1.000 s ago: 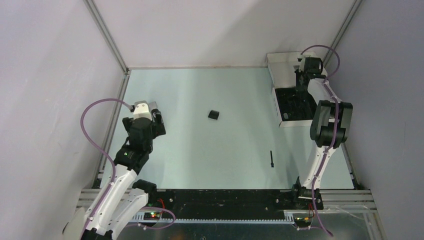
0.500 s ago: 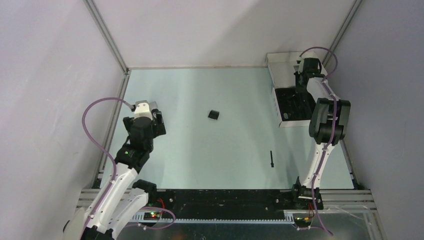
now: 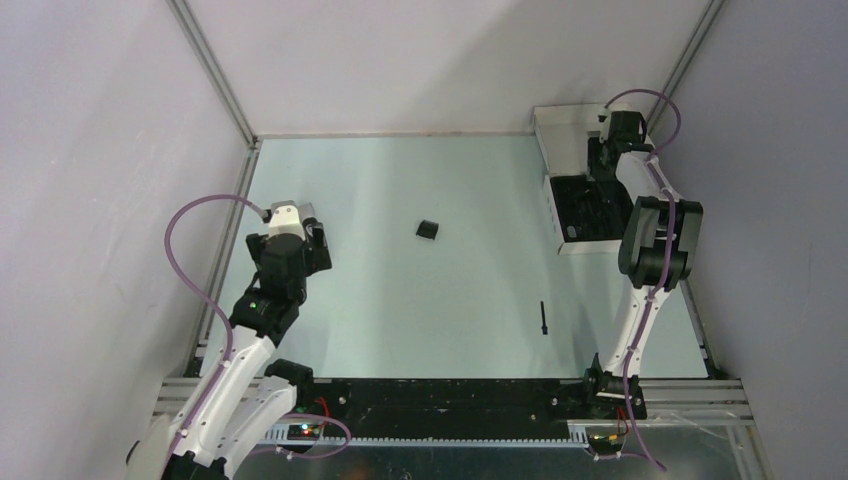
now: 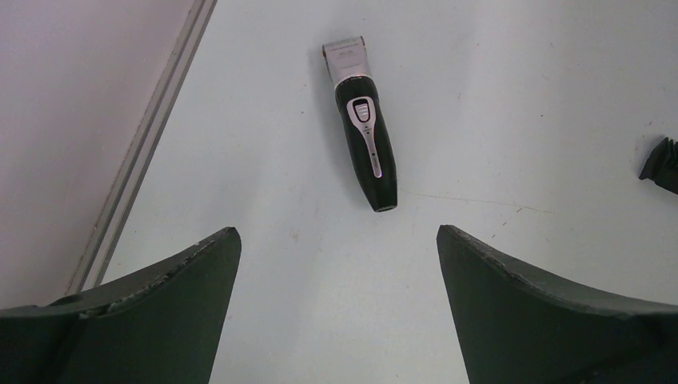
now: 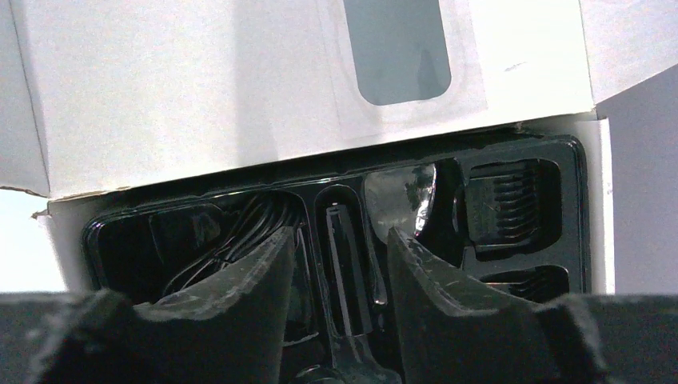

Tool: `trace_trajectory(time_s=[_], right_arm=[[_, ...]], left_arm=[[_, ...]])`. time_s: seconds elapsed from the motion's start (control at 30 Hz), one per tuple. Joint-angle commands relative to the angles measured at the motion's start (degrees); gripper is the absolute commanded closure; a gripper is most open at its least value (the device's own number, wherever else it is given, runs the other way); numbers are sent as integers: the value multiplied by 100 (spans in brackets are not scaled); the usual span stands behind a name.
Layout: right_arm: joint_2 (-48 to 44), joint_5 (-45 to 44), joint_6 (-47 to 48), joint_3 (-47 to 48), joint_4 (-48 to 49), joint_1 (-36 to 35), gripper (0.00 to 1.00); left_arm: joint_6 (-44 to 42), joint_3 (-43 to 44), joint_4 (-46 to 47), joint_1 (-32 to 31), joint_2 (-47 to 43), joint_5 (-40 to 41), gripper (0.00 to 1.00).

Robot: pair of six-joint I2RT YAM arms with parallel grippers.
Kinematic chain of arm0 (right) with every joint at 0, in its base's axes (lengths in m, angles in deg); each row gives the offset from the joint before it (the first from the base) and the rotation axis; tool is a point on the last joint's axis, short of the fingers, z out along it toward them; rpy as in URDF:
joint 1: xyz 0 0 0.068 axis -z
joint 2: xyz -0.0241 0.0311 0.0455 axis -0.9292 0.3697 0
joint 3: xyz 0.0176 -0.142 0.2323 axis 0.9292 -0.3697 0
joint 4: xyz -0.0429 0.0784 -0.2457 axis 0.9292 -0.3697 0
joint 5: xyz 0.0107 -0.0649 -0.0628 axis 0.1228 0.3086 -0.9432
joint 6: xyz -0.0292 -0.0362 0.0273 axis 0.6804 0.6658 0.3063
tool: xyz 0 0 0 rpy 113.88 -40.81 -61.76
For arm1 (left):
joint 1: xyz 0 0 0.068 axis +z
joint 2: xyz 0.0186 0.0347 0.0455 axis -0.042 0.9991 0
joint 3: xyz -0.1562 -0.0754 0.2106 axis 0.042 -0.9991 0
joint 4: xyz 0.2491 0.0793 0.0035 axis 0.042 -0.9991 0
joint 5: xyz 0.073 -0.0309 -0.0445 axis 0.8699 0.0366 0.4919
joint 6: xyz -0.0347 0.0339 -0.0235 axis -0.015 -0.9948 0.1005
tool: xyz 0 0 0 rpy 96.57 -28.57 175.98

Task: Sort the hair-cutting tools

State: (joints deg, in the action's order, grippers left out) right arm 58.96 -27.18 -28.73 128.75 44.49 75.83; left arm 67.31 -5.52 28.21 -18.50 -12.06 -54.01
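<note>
The silver-grey and black hair clipper (image 4: 364, 128) lies on the table ahead of my left gripper (image 4: 336, 232), which is open, empty and above the table. The top view shows only part of the clipper. A small black blocky piece (image 3: 427, 229) lies mid-table and shows at the left wrist view's right edge (image 4: 662, 164). The thin stick brush (image 3: 543, 318) lies near the front right. My right gripper (image 5: 336, 236) hovers over the black tray (image 5: 560, 152) with its jaws partly open and nothing between them. A coiled cable (image 5: 240, 228) and a comb attachment (image 5: 512, 200) lie in tray pockets.
The white box (image 3: 560, 125) with the black tray (image 3: 572, 205) stands at the back right, its lid (image 5: 200, 88) raised behind the tray. An aluminium frame rail (image 3: 225, 260) runs along the left edge. The enclosure walls are close on both sides.
My right wrist has shifted slightly over the box. The left arm has barely moved. Nothing on the table has moved.
</note>
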Motion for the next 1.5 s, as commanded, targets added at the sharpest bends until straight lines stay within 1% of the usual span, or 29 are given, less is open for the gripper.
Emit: trace_trajectory(time_s=[0.0, 0.17, 0.23, 0.3, 0.53, 0.77, 0.93, 1.13, 1.47], right_arm=[[-302, 111, -287, 59, -61, 122, 53], [-444, 228, -518, -266, -121, 196, 71], [-497, 241, -581, -391, -129, 215, 75], [-546, 231, -640, -497, -127, 227, 77], [-615, 313, -719, -688, -82, 253, 81], [-398, 376, -715, -637, -123, 313, 86], [-211, 458, -668, -418, -219, 336, 90], [-59, 583, -705, -306, -338, 337, 91], [-26, 481, -849, -408, -418, 361, 92]], left_arm=[[-93, -33, 206, 40, -40, -1, 0], [-86, -31, 205, 45, -31, -27, 0], [-86, -31, 207, 41, -24, -38, 0], [-86, -33, 211, 44, -17, -48, 0], [-86, -32, 213, 45, -12, -80, 0], [-95, -32, 220, 45, -12, -71, 0], [-95, -31, 215, 45, -10, -71, 0], [-101, -32, 206, 43, -19, -64, 0], [-91, -33, 209, 44, -58, -70, 0]])
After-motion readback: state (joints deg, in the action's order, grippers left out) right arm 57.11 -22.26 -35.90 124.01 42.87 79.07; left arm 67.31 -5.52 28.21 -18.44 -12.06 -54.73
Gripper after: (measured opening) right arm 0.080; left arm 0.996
